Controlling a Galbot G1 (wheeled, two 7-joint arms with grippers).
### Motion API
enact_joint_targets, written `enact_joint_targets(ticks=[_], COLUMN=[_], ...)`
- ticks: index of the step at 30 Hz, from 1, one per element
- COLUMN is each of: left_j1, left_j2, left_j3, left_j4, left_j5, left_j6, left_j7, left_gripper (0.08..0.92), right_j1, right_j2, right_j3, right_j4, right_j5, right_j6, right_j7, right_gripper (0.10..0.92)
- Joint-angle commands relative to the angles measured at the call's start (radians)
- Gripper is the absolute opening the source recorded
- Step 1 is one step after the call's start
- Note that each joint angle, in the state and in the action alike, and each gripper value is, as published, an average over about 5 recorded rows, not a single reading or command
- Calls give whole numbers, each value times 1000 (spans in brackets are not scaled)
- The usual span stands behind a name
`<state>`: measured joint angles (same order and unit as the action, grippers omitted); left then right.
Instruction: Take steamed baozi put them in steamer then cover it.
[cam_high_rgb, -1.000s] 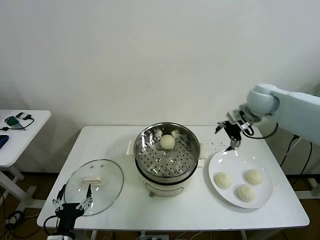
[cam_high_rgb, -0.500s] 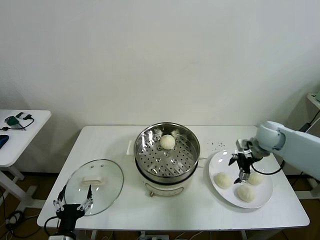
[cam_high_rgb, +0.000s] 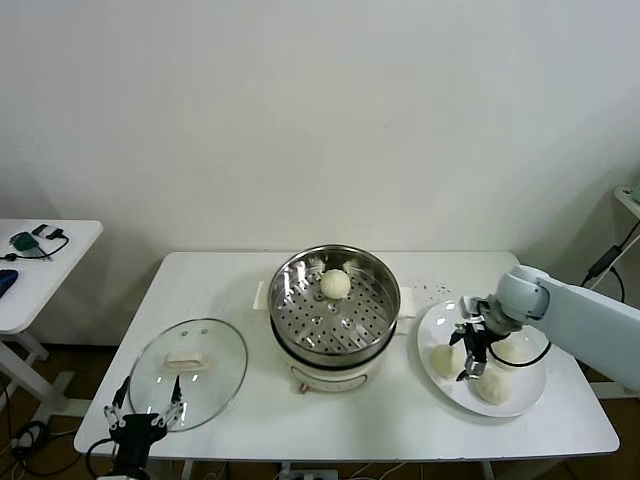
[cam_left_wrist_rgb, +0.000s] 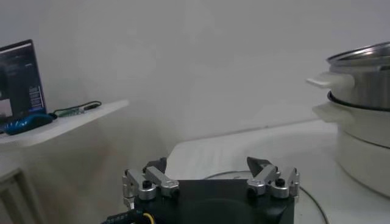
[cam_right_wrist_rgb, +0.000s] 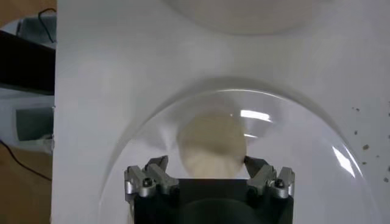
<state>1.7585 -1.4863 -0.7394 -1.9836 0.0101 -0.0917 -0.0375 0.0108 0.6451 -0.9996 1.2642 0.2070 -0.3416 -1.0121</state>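
One steamed baozi (cam_high_rgb: 335, 284) lies in the steel steamer (cam_high_rgb: 335, 305) on its white pot base. Three more baozi lie on a white plate (cam_high_rgb: 530, 387) to its right. My right gripper (cam_high_rgb: 467, 352) is low over the plate, open, its fingers on either side of the baozi nearest the steamer (cam_high_rgb: 443, 358). In the right wrist view that baozi (cam_right_wrist_rgb: 210, 145) sits between the open fingertips of my right gripper (cam_right_wrist_rgb: 205, 163). The glass cover (cam_high_rgb: 188, 372) lies flat on the table at the left. My left gripper (cam_high_rgb: 140, 425) is open and empty by the table's front edge near the cover.
A small side table (cam_high_rgb: 40, 265) with a laptop and cables stands at the far left. The steamer's side and handle (cam_left_wrist_rgb: 359, 79) show in the left wrist view. The table's right edge is just beyond the plate.
My right gripper has come from behind the plate, forward and down, to the baozi nearest the steamer. The left arm has barely moved.
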Motion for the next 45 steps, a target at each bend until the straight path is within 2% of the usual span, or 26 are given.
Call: enact_joint_targets(ticks=[1,11,18,22,27,32,35,40,45], left_j1=[1,6,15,23,35,44,45,52,57], left_j2=[-1,-1,-1,-1,4,6,6,8,14], left_j3=[0,3,6,5,4,13,28,55,77], left_j4=[0,-4,-11,-19,-30,-46,-53,-64,-75], left_j5=[3,3,3,2,0,5,13,24,38], left_j6=[0,-3,-6,-7,-9,-8,-7,-7,-7], left_j7=[0,-1,-2,-2,-2,-1,-1,-1,-2], left_gripper=[823,823,823,823,823,823,823,823,823], right_j1=[-42,-28,30,184,527,862,957,953,845], right_j2=[17,19,-10,-34,-24,71,148,283,409], right_j3=[38,44,36,-33,-247,-464,-508,-485,-420], right_j4=[-24,-31,-11,4,-1,-3,8,25,16], right_j5=[-8,0,40,115,240,417,524,623,645], right_j6=[-7,2,6,12,46,60,38,-17,-93], right_j7=[6,-2,-3,-12,-40,-58,-53,-1,77], right_gripper=[775,662,653,653,653,655,657,659,662])
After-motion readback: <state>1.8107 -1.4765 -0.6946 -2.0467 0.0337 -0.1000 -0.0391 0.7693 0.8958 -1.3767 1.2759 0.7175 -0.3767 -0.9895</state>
